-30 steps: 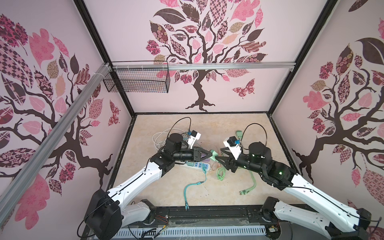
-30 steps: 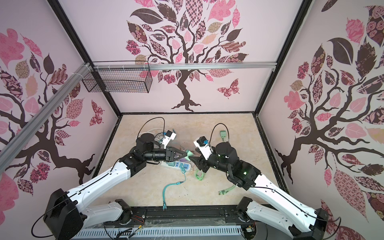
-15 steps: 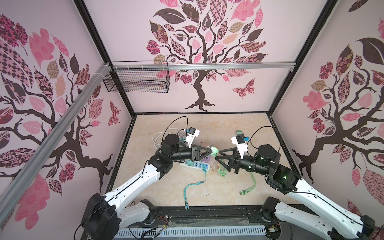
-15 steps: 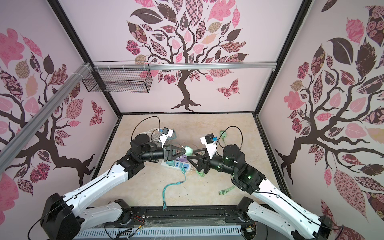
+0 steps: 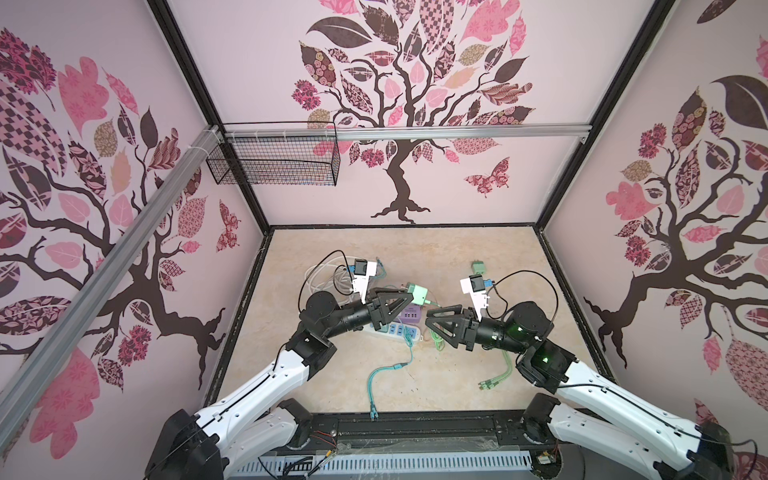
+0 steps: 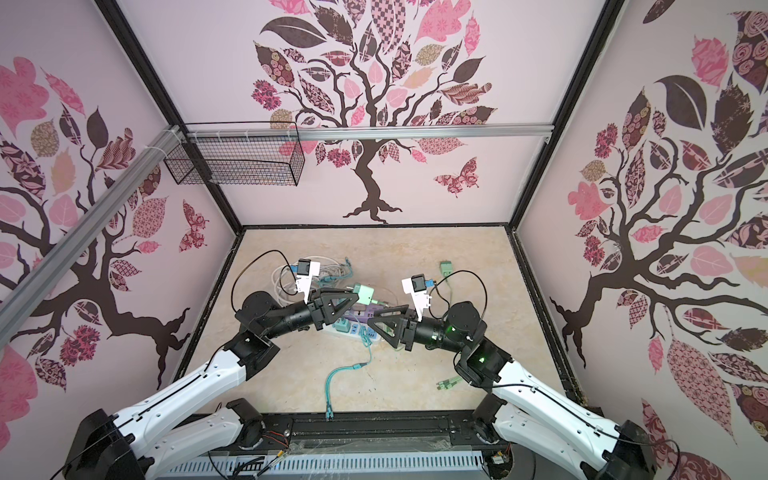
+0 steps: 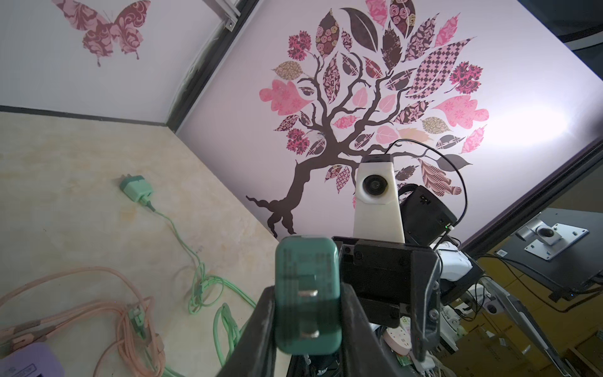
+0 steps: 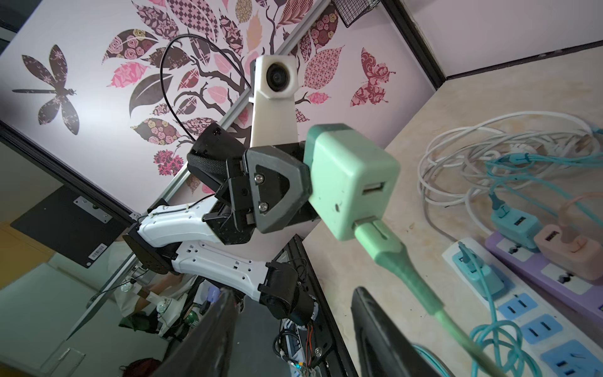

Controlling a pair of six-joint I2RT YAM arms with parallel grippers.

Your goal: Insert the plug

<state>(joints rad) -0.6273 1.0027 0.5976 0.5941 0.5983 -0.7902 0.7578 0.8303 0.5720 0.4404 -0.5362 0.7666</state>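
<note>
**Worktop and grippers.** The beige worktop (image 5: pixel 449 253) is enclosed by walls (image 5: pixel 291 208) printed with tree patterns. The left gripper (image 5: pixel 409 300) is raised above the middle of the worktop. Its jaws are clamped on opposite sides of the plug (image 5: pixel 418 293). The right gripper (image 5: pixel 431 322) is directed toward the plug from the opposite side, at a slightly lower level. Its jaws are held apart, just beside the plug and clear of it.

**Power strips.** Two strips are laid side by side beneath the grippers. The nearer is a white power strip (image 5: pixel 398 331) with blue sockets. Behind it lies a purple power strip (image 5: pixel 409 314), in which a pink charger (image 8: pixel 569 249) is seated.

**Plug.** The plug, a pale green and nearly cubic charger, is carried in the air above these strips.
- **Bladed face:** in the left wrist view it is turned back toward that arm's wrist.
- **Port face:** in the right wrist view the opposite face, with two USB ports, is turned toward the right gripper.
- **Axis:** the blade-to-port axis is thus laid roughly level, in line with the left jaws, and is not aimed down at the sockets.

**Smaller items.** A green cable (image 8: pixel 391 258) is fitted in the lower port and hangs toward the worktop. A second green adapter (image 5: pixel 478 267) is seen lying near the far right of the worktop.
</note>
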